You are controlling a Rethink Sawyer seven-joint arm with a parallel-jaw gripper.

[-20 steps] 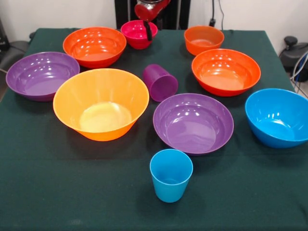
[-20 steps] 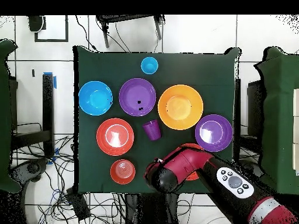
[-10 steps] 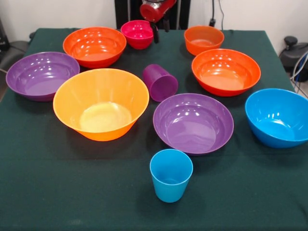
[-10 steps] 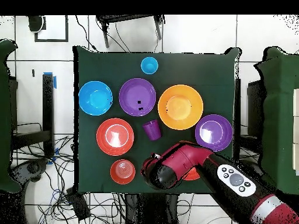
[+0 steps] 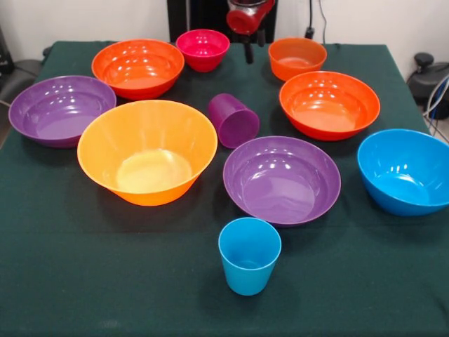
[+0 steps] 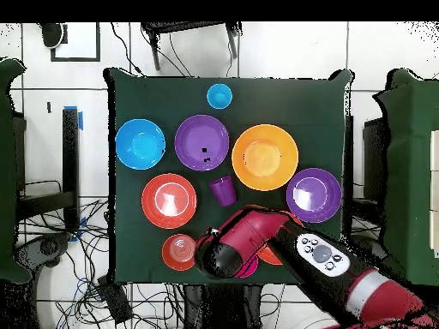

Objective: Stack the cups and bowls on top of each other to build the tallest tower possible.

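My gripper (image 5: 254, 49) hangs at the table's far edge, in the gap between the small magenta bowl (image 5: 203, 48) and the small orange bowl (image 5: 297, 56). It is open and holds nothing. The purple cup (image 5: 233, 120) lies on its side mid-table, and the light blue cup (image 5: 249, 254) stands upright near the front. Around them sit two red-orange bowls (image 5: 138, 67) (image 5: 329, 103), two purple bowls (image 5: 61, 109) (image 5: 282, 177), the big orange bowl (image 5: 147, 149) and the blue bowl (image 5: 405, 170). All stand apart, none stacked. In the overhead view the arm (image 6: 257, 244) covers the magenta bowl and one red-orange bowl.
The dark green table (image 5: 105, 281) has bare cloth along its front edge on both sides of the light blue cup. Cables and floor (image 6: 94, 291) surround the table in the overhead view. A black chair (image 5: 17, 74) stands at the far left.
In the front view my gripper has moved right, from over the magenta bowl into the gap beside the small orange bowl. No bowl or cup has moved.
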